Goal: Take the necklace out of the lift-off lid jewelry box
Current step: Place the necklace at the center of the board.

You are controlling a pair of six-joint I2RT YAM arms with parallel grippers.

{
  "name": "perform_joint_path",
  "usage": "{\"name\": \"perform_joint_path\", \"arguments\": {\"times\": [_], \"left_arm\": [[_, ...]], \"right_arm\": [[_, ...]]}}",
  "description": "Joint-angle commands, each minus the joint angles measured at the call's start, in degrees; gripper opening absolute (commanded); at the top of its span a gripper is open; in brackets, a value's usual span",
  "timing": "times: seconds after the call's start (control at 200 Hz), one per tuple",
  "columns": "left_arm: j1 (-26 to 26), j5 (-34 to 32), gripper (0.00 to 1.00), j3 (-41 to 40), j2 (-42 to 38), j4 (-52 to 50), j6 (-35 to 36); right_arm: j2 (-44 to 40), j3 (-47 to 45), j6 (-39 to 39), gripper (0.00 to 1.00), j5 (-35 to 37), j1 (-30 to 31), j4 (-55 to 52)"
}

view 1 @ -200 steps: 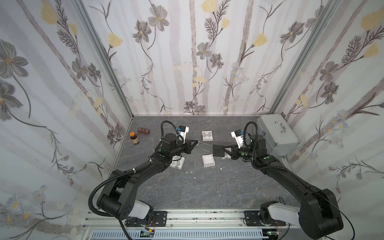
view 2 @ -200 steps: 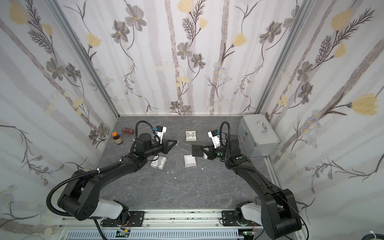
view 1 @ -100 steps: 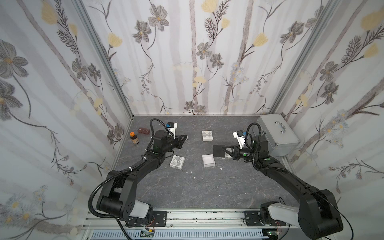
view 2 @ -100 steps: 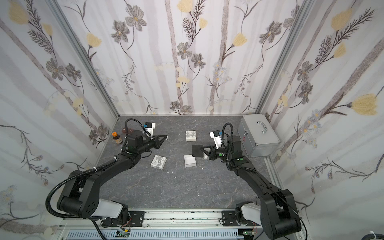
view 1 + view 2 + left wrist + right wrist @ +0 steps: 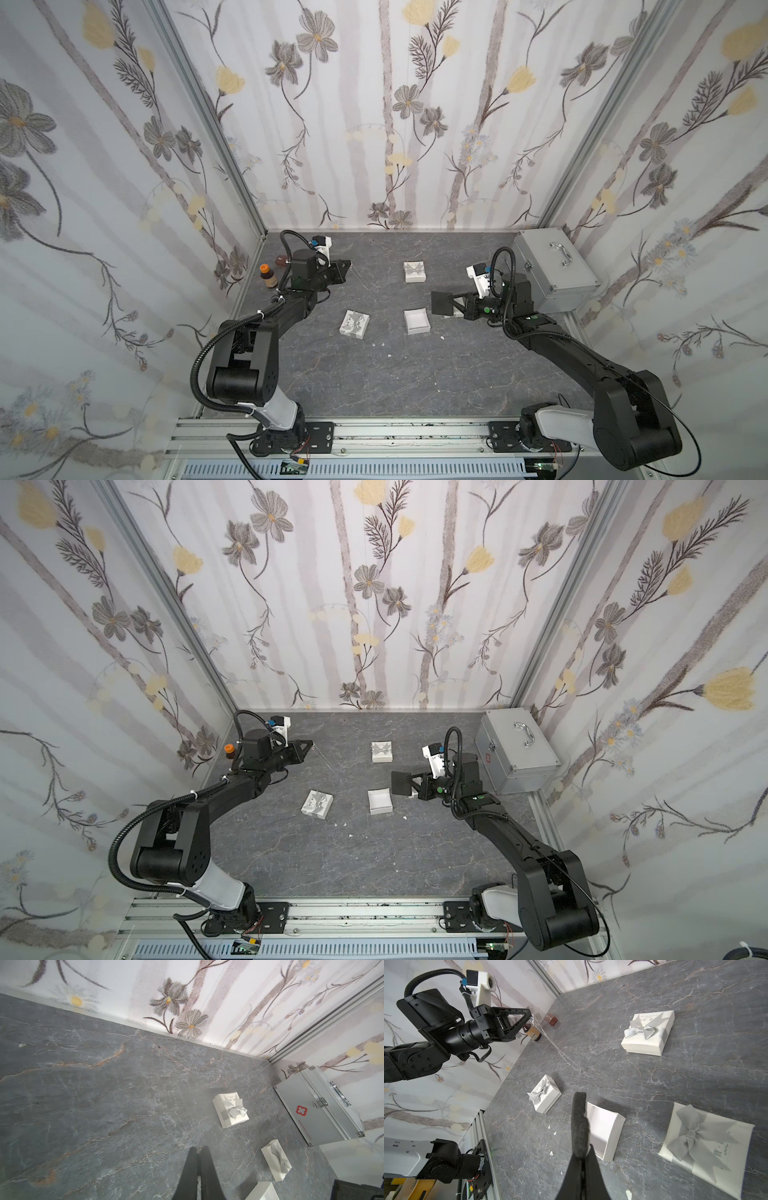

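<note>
Right wrist view, as I run the rig remotely: my left gripper is clenched on one end of the necklace and holds it above the grey marbled tabletop near the far left corner. The fine silver chain slants down from the fingertips and appears to reach the surface at its lower end, well apart from the open jewelry box base. The right gripper is clamped on a dark foam pad, held on edge just beside the base, whose white interior faces up. The lid, topped with a grey bow, lies flat on the table just beside the base. Two closed boxes with grey bows sit farther out, one toward the back wall and one toward the left arm. In both top views the base lies mid-table between the arms. A silver case stands in the far right corner. A brown bottle and a small brown block sit along the left wall near the left gripper. In the left wrist view its fingers are pressed together.
</note>
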Motion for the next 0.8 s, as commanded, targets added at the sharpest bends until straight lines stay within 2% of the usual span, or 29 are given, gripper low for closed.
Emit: {"name": "perform_joint_path", "arguments": {"times": [0.0,0.14,0.245,0.58,0.794], "left_arm": [[2.0,4.1,0.01,1.8,3.1,1.4,-2.7],[4.4,6.9,0.01,2.5,6.2,5.6,-5.8],[5.1,6.4,0.01,3.8,6.5,4.1,-4.6],[5.1,-4.4,0.01,7.8,0.0,-12.4,6.8],[4.8,-10.1,0.00,8.5,1.2,-16.4,8.6]], "right_arm": [[0.4,0.3,-1.9,0.00,2.5,0.4,-1.9],[0.9,0.4,-2.9,0.00,4.1,1.4,-3.7],[1.4,0.4,-2.9,0.00,3.8,1.9,-3.2],[4.2,1.7,-2.3,0.00,3.3,3.8,-2.3],[4.9,3.1,-2.7,0.00,3.9,4.9,-3.7]]}}
